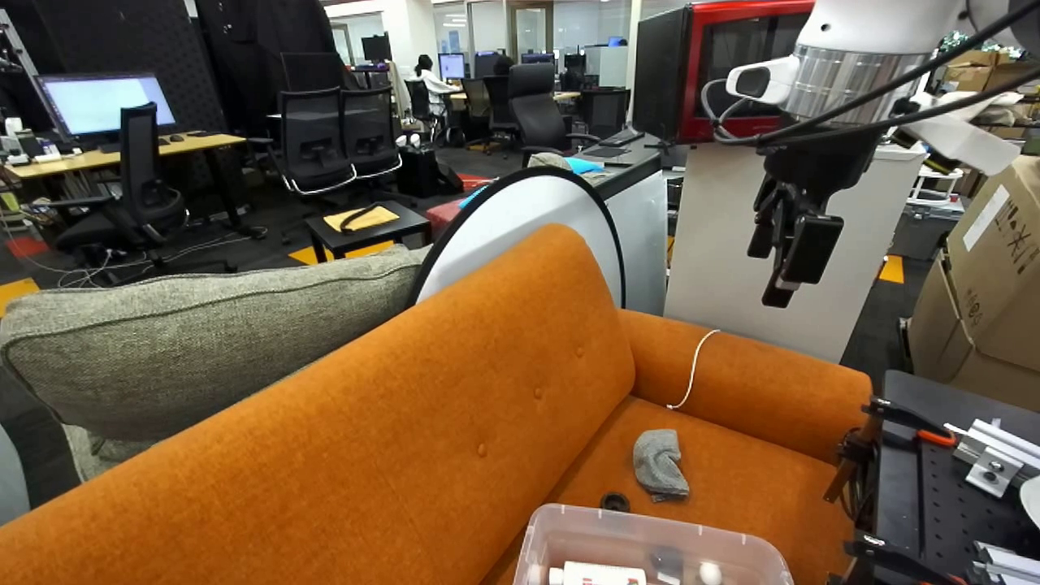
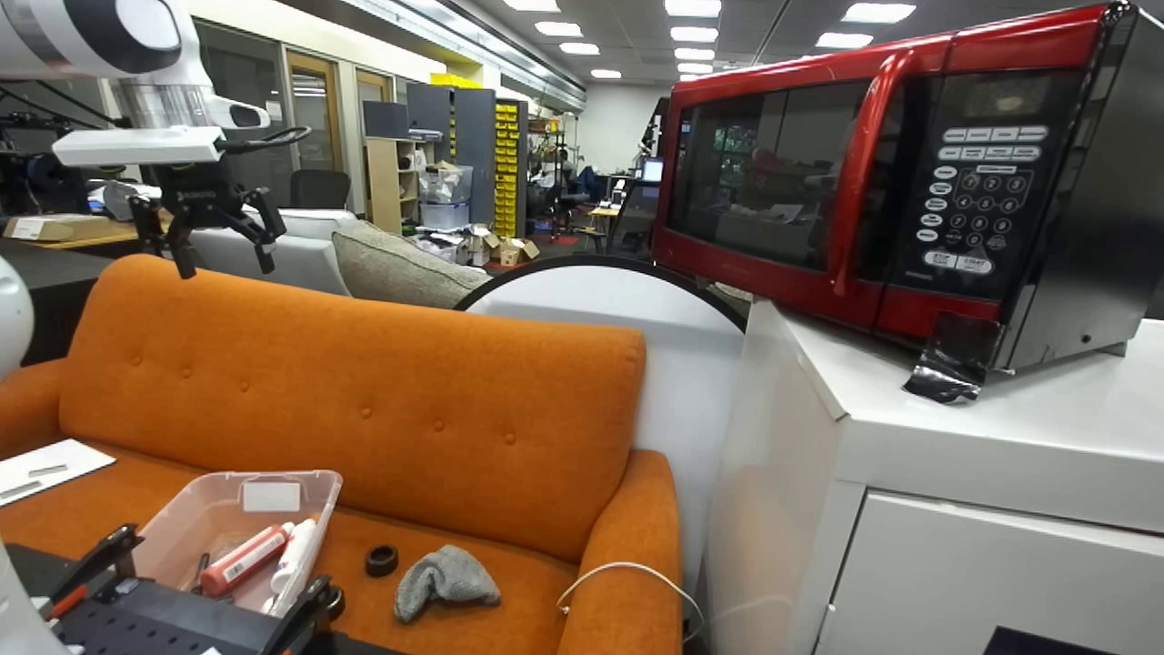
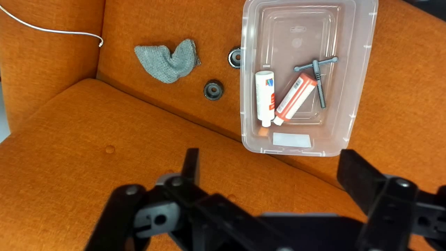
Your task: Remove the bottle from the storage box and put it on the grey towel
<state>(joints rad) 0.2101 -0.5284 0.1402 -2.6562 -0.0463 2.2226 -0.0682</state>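
Observation:
The clear storage box (image 3: 353,87) sits on the orange sofa seat; it also shows in both exterior views (image 1: 658,522) (image 2: 168,528). A white bottle (image 3: 265,96) and a red bottle (image 3: 296,99) lie inside it, their caps close together. Both bottles show in an exterior view, white (image 2: 293,553) and red (image 2: 244,560). The grey towel (image 3: 167,62) lies crumpled on the seat beside the box, also in both exterior views (image 1: 658,463) (image 2: 446,582). My gripper (image 3: 268,151) is open and empty, high above the sofa, apart from everything, also in both exterior views (image 1: 788,268) (image 2: 227,264).
A dark T-handled tool (image 3: 318,78) lies in the box. Black rings (image 3: 213,90) lie between box and towel. A white cord (image 3: 59,32) hangs over the armrest. The sofa backrest (image 2: 364,373) rises behind. A black table with clamps (image 1: 934,487) stands near the box.

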